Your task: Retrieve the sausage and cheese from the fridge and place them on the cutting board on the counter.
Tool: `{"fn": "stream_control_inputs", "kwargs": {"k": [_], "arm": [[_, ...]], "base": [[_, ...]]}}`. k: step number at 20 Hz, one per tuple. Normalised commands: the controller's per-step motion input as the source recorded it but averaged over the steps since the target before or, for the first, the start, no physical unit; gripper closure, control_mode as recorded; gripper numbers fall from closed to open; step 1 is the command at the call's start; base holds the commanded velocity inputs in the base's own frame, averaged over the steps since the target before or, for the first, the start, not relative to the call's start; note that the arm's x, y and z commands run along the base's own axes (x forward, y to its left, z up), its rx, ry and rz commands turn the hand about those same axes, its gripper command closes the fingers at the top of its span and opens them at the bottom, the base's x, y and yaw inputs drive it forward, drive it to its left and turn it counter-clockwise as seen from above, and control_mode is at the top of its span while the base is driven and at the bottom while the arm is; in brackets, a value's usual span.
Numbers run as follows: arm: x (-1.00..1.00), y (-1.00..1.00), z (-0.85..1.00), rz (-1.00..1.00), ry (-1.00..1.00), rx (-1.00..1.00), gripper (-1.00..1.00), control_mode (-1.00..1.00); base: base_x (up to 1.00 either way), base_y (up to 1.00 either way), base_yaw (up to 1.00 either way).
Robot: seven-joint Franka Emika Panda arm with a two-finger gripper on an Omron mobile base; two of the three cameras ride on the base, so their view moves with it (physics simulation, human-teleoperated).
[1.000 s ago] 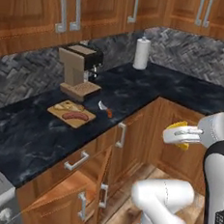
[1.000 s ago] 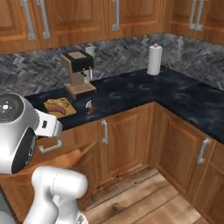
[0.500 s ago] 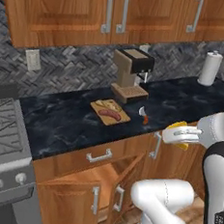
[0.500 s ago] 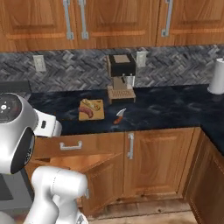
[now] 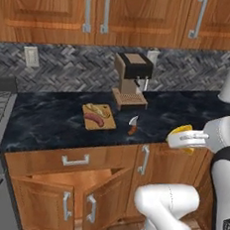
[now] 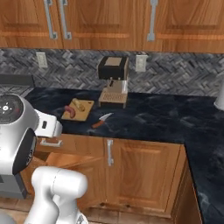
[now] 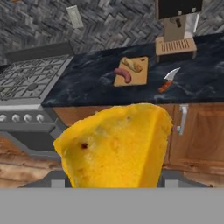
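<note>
Resting already on the small light-brown wooden cutting board (image 5: pixel 99 117), the slim reddish-brown sausage (image 5: pixel 94 119), beside a pale tan bread-like item (image 5: pixel 97 110) at the board's far side. Half of the job judged done; left to do, carrying the bright yellow-orange wedge of cheese (image 7: pixel 114 145) to that board and setting it down.

Clamped in the two-finger gripper (image 5: pixel 184 138), jaws part-way apart and closed on the cheese wedge, seen close up in the hand view and as a yellow edge above and below the white hand in the left base view. Held well short of the board, out in front of the wooden cabinets, to the right of the board and no lower than the dark black marbled counter (image 5: pixel 51 121) edge, as far as can be judged.

Folded close to the body, the white arm, hand pointing roughly level toward the board. Lying just right of the board, a small red-handled knife (image 5: pixel 132 125); behind and to the right of the board, a black and brown coffee machine (image 5: pixel 132 80). Below and left of the board, cabinet doors (image 5: pixel 106 198) ajar.
</note>
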Motion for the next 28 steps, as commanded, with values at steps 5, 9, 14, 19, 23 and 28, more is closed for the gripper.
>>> {"fn": "stream_control_inputs", "kwargs": {"k": [5,9,14,19,23,28], "arm": [[0.0,0.0,0.0,0.0,0.0,0.0,1.0,1.0],[0.0,0.0,0.0,0.0,0.0,0.0,1.0,1.0],[0.0,0.0,0.0,0.0,0.0,0.0,1.0,1.0],[0.0,0.0,0.0,0.0,0.0,0.0,1.0,1.0],[0.0,0.0,0.0,0.0,0.0,0.0,1.0,1.0],[0.0,0.0,0.0,0.0,0.0,0.0,1.0,1.0]], "base": [[0.32,-0.32,0.12],[0.54,-0.05,0.04],[0.55,0.07,0.0],[0.33,0.36,-0.07],[0.27,0.5,-0.16],[0.42,0.42,-0.14]]}}
